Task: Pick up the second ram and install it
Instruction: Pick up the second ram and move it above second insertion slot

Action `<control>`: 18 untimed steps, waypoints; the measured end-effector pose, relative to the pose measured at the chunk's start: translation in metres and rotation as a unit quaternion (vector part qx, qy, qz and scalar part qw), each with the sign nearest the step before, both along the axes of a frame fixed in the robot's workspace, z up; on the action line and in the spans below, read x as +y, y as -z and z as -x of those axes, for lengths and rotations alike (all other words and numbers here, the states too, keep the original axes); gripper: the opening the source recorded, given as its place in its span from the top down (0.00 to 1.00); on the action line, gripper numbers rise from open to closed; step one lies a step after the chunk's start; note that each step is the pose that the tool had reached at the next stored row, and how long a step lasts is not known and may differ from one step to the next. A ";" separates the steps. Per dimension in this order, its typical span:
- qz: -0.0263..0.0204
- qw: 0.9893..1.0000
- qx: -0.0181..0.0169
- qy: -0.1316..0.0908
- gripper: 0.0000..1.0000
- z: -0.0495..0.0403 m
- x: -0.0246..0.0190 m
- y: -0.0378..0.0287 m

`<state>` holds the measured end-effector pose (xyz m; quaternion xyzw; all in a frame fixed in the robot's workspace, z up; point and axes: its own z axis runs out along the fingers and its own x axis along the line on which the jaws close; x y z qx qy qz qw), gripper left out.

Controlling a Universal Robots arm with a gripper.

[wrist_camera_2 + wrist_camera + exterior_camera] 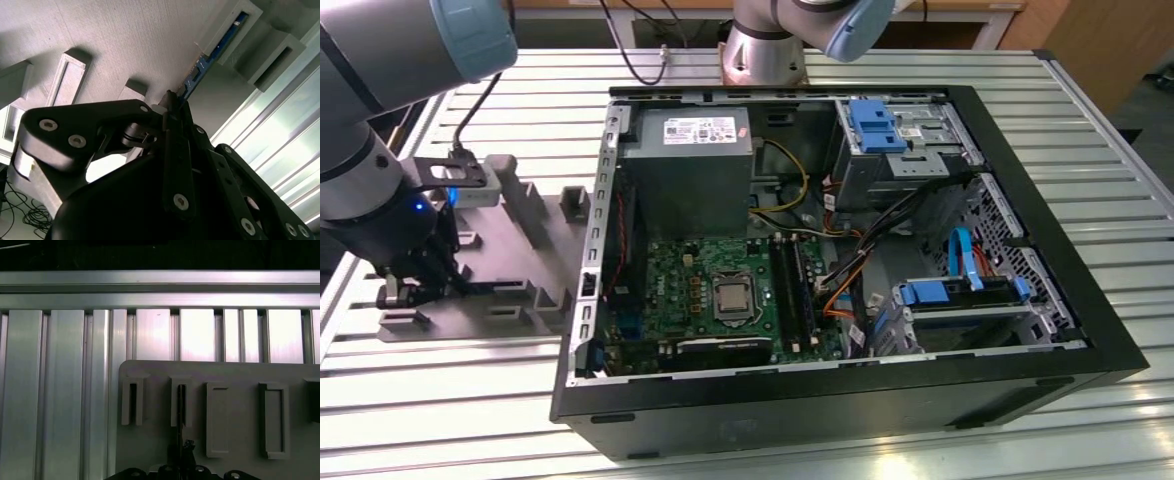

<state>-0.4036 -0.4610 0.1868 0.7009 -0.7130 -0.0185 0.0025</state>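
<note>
The gripper point(403, 292) is lowered onto the grey fixture point(520, 250), which lies on the slatted worktop point(881, 440) near the edge on the exterior view's left, just beside the open PC case point(854, 405). In the second wrist view the ram point(210, 57) stands on edge, its far end seated in a fixture point(125, 40) slot. The jaws are closed on its near end, gripper point(172, 100) clamping the stick. In the first wrist view the ram point(179, 405) runs from a slot post to the gripper point(182, 447).
</note>
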 end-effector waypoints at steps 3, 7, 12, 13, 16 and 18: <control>0.000 1.000 0.000 0.000 0.86 0.0000 0.0000 0.0001; 0.000 1.000 0.000 0.000 0.86 0.0000 0.0000 0.0001; -0.001 1.000 0.000 0.000 0.86 0.0000 0.0001 -0.0025; -0.001 1.000 0.000 0.000 0.86 0.0000 0.0001 -0.0039; -0.001 1.000 0.000 0.000 0.86 0.0000 0.0000 -0.0097; -0.001 1.000 0.000 0.000 0.86 -0.0001 0.0000 -0.0109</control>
